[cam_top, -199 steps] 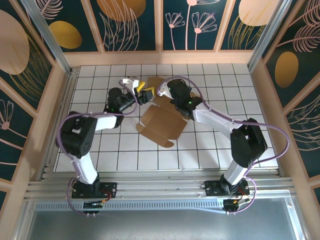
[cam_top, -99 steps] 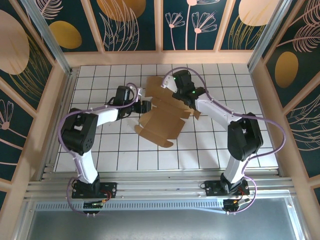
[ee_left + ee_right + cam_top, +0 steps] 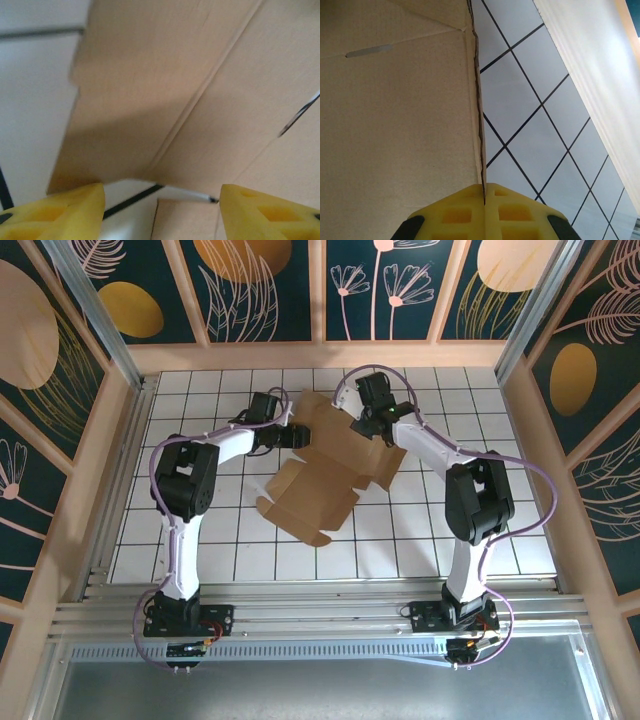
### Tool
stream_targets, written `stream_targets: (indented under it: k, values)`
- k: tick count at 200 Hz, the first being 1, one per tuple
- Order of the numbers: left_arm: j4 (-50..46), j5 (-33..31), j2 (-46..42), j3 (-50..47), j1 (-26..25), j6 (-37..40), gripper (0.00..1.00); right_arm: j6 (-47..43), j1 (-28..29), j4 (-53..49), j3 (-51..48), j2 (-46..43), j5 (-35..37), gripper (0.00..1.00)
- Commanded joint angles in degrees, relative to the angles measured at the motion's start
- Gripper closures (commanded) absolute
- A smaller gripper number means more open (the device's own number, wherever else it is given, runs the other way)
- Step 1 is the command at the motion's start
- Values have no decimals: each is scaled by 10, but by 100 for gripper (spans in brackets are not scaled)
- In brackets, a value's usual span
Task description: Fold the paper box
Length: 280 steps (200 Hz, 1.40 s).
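Both arms had come down lower over the white tiled bench, the right end effector pinched shut on the far edge of the seemingly light, stiff brown cardboard paper box at its middle, the left end effector agape at a flap edge, the likeliest hold.

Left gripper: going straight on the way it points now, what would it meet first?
The paper box: its cardboard panel lies right ahead of the open left gripper. How near is hard to judge.
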Motion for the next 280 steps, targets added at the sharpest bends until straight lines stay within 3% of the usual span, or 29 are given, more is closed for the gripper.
stream_targets:
  k: [1,53,105,160,172,193,214,243,280]
  values:
    - [-55,58,11,7,1,19,39,19,0,-3,12,-1,-8,100]
    - [-105,137,9,2,0,36,39,28,1,4,18,-4,5,100]
    - [-82,150,-36,-36,0,28,52,32,5,10,29,0,25,100]
    - [22,127,-53,-84,-10,-6,87,35,11,15,27,-2,40,100]
    - [51,120,-60,-95,-16,-8,88,37,12,16,25,-4,42,100]
    - [81,92,-66,-98,-27,-8,75,39,14,17,19,-9,43,100]
    - [93,75,-66,-91,-32,-12,69,39,17,17,16,-12,46,100]
    - [74,61,-48,-72,-35,-8,82,39,17,16,12,-19,50,100]
    - [80,-10,-63,-98,-64,60,100,44,21,20,4,-26,53,100]
